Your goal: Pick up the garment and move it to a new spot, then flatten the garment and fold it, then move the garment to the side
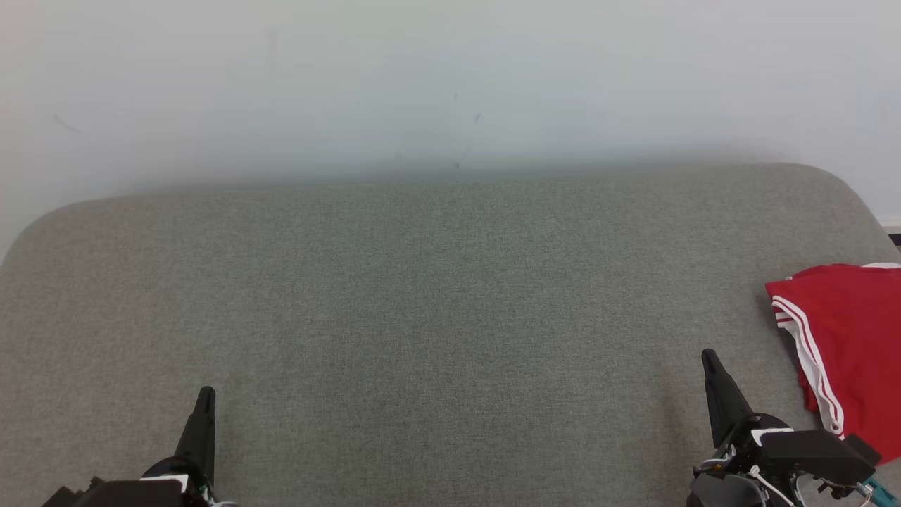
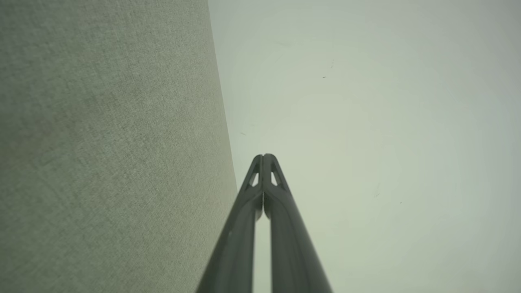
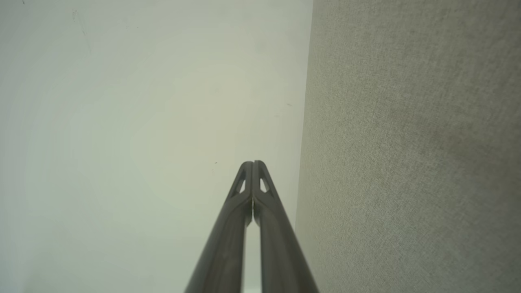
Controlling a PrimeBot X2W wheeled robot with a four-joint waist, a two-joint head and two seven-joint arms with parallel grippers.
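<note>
The left gripper point(image 1: 205, 394) has its two dark fingers point(image 2: 240, 228) pressed together tip to tip, with nothing between them; the right gripper point(image 1: 709, 359) has its two fingers point(image 3: 228, 236) closed the same way, on nothing; that makes two grippers and four fingers, none holding cloth; in the head view the left gripper rises from the lower left and the right gripper from the lower right, both pointing up the picture over the grey fabric surface point(image 1: 422, 317), the right one leaning a little leftward; in each wrist view the closed tips point toward the pale wall point(image 1: 422, 84), with the grey fabric along one side, left in the left wrist view and right in the right wrist view; one garment point(image 1: 855, 331) is in sight, red with thin white stripes down one side, too fine to count surely; it lies on the grey fabric at the far right of the head view, cut off by the picture's edge, to the right of the right gripper; the right fingertips are apart from it, while the dark housing behind them overlaps its lower corner, and whether they touch I cannot tell; the left gripper is well apart from the garment; the surface is one wide piece with two rounded far corners, and the one wall behind it bears a few small dark marks
</note>
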